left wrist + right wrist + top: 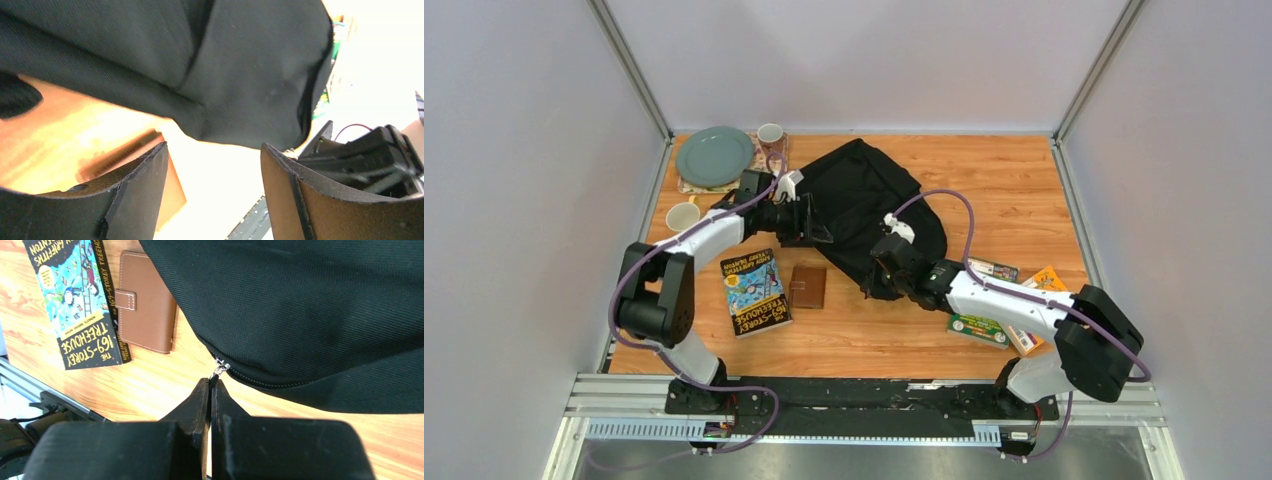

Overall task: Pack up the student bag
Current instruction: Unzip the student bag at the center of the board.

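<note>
Table (1024, 190): one student bag (864, 200), one wallet (808, 287).

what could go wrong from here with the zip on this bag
1. The right gripper pinches only the tiny zip pull; it may slip free on a tug.
2. The left gripper is open and holds no fabric, so the bag may slide instead of unzipping.
3. A sliding bag could shove the wallet nearby.

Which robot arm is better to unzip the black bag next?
Right. The right jaws are shut on the zipper pull of the student bag; the left jaws stand open, gripping nothing.
</note>
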